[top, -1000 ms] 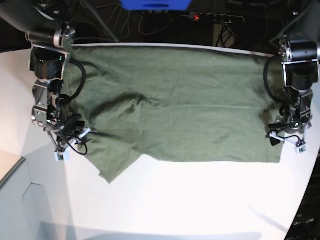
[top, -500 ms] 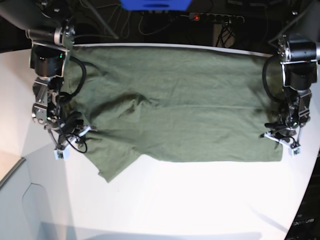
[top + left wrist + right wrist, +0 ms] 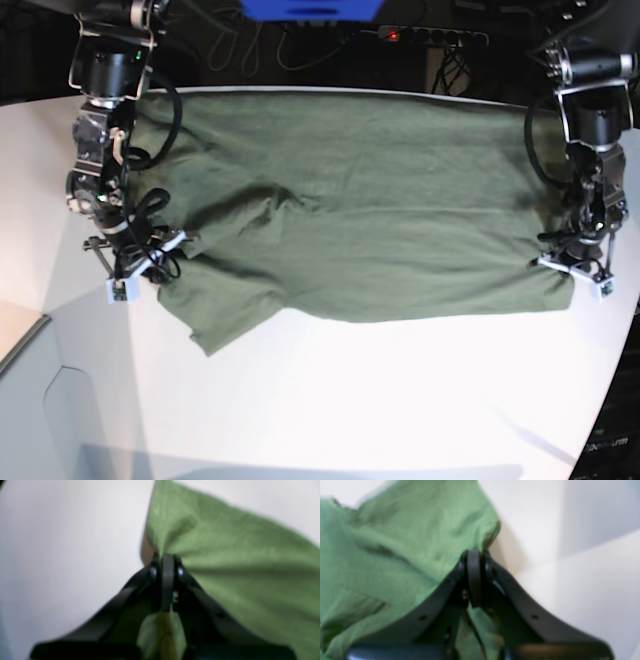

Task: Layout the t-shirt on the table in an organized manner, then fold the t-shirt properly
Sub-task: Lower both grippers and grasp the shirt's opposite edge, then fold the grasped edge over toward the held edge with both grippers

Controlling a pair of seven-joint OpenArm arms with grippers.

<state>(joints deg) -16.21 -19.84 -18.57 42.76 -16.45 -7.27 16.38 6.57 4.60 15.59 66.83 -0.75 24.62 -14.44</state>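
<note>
The olive t-shirt (image 3: 360, 200) lies spread across the white table (image 3: 350, 400); the left tool (image 3: 575, 268) and right tool (image 3: 135, 268) are each clamped tight on its near edge

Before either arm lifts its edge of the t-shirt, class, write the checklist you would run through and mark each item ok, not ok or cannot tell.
1. Left gripper shut on the t-shirt: ok, cloth pinched between its closed jaws in the left wrist view.
2. Right gripper shut on the t-shirt: ok, fabric bunched at its closed tips.
3. Both grips on matching corners: cannot tell; the side by the right gripper is rumpled.
4. T-shirt flat: not ok, a ridge of wrinkles left of centre in the base view.
5. T-shirt fully on the table: cannot tell; its far edge lies along the table's far rim.
</note>
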